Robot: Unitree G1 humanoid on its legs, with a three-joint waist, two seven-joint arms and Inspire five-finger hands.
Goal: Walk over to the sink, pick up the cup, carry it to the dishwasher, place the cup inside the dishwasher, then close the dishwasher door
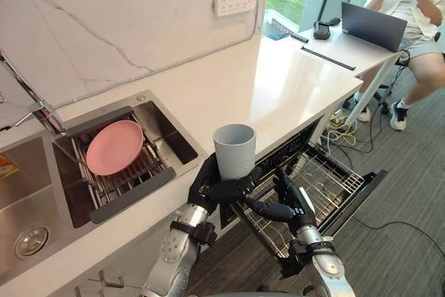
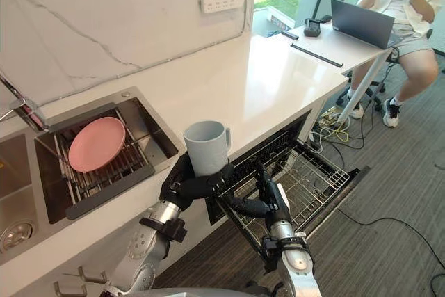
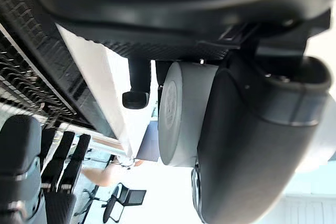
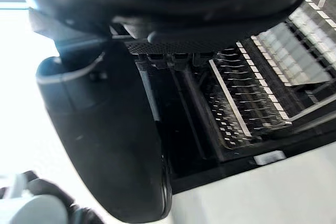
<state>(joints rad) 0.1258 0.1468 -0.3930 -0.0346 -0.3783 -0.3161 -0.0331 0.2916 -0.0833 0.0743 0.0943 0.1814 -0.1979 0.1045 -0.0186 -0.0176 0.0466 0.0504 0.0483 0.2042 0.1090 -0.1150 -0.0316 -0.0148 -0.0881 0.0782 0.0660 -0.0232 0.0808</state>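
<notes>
My left hand (image 1: 212, 187) is shut on a pale grey-blue cup (image 1: 234, 149), holding it upright from below at the counter's front edge. The left wrist view shows the cup (image 3: 181, 114) wedged between thumb and fingers. Just to the cup's right and lower, the dishwasher (image 1: 361, 196) stands open, its door down and its wire rack (image 1: 327, 179) pulled out. My right hand (image 1: 285, 203) hovers open over the near end of that rack, close under the cup, with nothing in it. The rack's tines (image 4: 247, 108) show past it in the right wrist view.
A steel sink (image 1: 163, 126) on the left holds a pink plate (image 1: 115, 146) on a drying rack, with a tap (image 1: 28, 99) behind. The white counter (image 1: 278, 81) runs back to a desk with a laptop (image 1: 372, 26). A seated person (image 1: 417, 26) is at the far right.
</notes>
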